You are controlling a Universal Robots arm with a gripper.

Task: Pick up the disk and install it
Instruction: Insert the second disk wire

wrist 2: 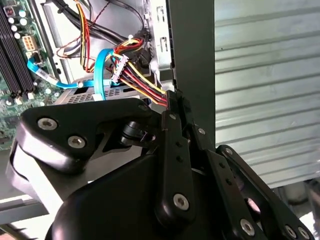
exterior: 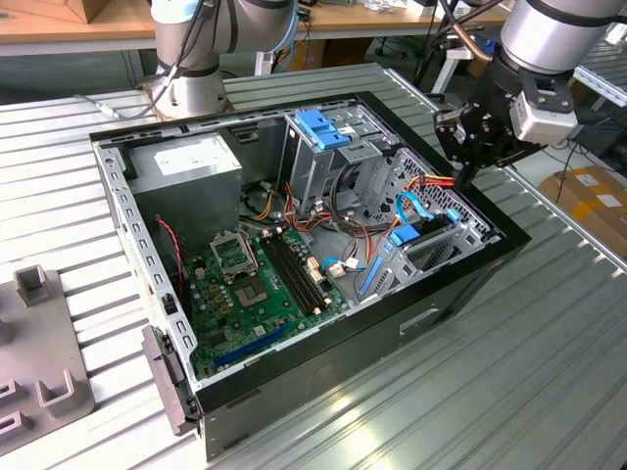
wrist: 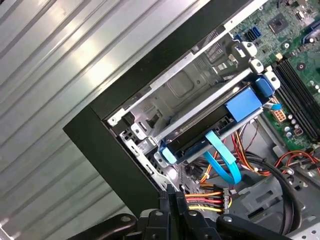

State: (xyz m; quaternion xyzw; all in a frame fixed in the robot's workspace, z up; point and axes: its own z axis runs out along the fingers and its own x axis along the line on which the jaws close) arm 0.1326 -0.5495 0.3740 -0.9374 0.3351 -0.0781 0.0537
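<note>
Install step, prob. near done: disk (wrist: 199,135) seated in cage (wrist: 190,85), end effector (exterior: 460,181) pinched together, holding colored wires, at case (exterior: 470,284) rim's 2 o'clock in exterior view.

Ribbed, glossy metal table (exterior: 549,392), matt black gripper (wrist 2: 172,107), seemingly plastic blue carrier on the disk (wrist: 243,105)

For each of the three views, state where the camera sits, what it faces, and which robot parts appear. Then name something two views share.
Exterior view: off the arm, above, facing the open computer case; arm and gripper visible.
Second wrist view: on the arm, facing the gripper and colored wires.
First wrist view: on the arm, facing the drive cage.
Shared: both wrist views show the motherboard.
</note>
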